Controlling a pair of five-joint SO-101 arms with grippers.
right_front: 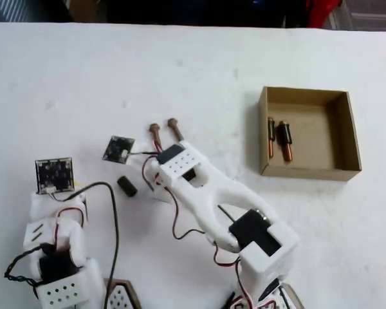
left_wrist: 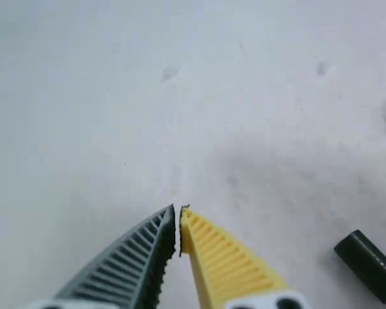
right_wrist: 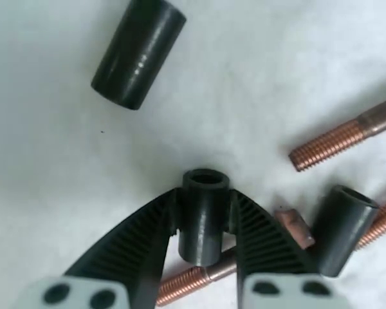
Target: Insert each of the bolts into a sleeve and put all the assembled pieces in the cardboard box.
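My right gripper (right_wrist: 204, 193) is shut on a black sleeve (right_wrist: 204, 222), held upright just above the white table. A copper bolt (right_wrist: 194, 280) lies under its fingers. A second sleeve (right_wrist: 138, 51) lies loose farther out, and a third sleeve (right_wrist: 341, 228) stands beside another bolt (right_wrist: 381, 222). One more bolt (right_wrist: 347, 138) lies off to the side. In the high view two bolts (right_front: 156, 135) (right_front: 175, 129) lie just beyond the right arm's wrist (right_front: 177, 164), with a sleeve (right_front: 127, 186) beside it. My left gripper (left_wrist: 178, 215) is shut and holds nothing, with a sleeve (left_wrist: 368, 264) lying nearby.
The cardboard box (right_front: 344, 138) sits at the right of the table with two assembled pieces (right_front: 270, 136) (right_front: 285, 140) lying inside. The left arm (right_front: 58, 238) stays at the near left corner. Red and black cables (right_front: 112, 219) trail between the arms.
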